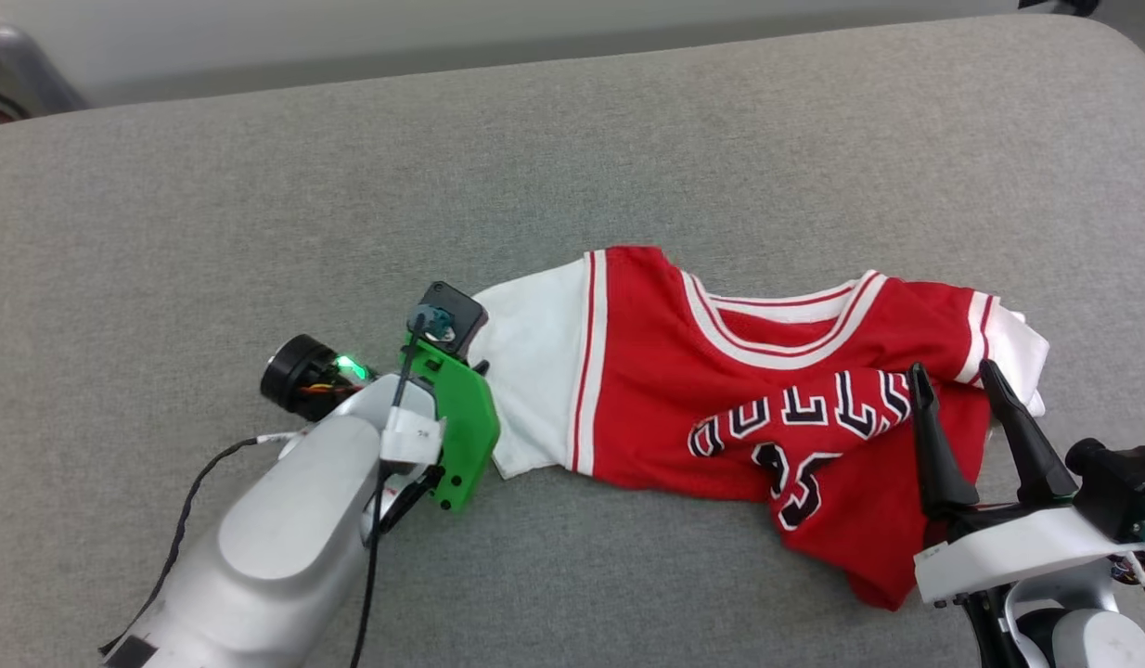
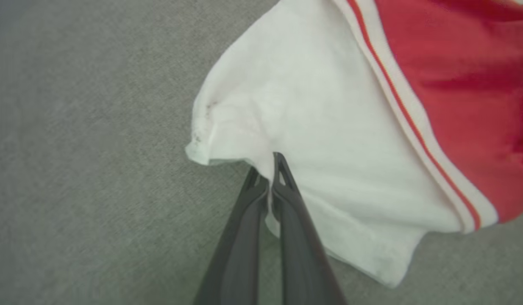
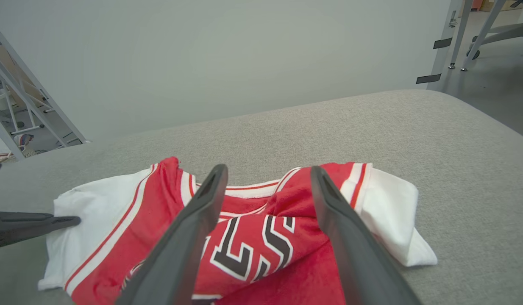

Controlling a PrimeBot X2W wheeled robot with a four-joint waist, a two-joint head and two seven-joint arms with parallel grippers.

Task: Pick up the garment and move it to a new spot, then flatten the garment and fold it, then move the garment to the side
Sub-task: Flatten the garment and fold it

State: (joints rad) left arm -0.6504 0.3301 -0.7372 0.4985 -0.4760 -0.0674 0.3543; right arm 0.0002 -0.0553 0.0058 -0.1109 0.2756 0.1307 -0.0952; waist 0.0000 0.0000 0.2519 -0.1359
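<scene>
Pale and rounded, the left forearm (image 1: 285, 547) rises from the lower left corner of the head view, with a black cable (image 1: 178, 529) trailing beside it and a green bracket (image 1: 461, 417) at its wrist. In the left wrist view the left end effector (image 2: 268, 173) has its two dark fingers pressed together, pinching the edge of a white sleeve (image 2: 312, 127) between them. The sleeve's near corner is drawn up into a small fold at the fingertips.

That sleeve belongs to the garment (image 1: 665, 390), a red jersey-style shirt lying rumpled on the grey fabric-covered bench (image 1: 257, 204), right of centre in the head view. Its striped collar faces the far side. Its lower part is bunched, so the black lettering (image 1: 814, 408) and the number under it sit skewed and partly creased. The other white sleeve (image 1: 1018, 357) is folded in at the far right end.

Over that right portion, the right end effector (image 1: 953, 371) has its fingers spread apart with nothing between them. The right wrist view looks nearly level across the bench, with the lettering low between them.
</scene>
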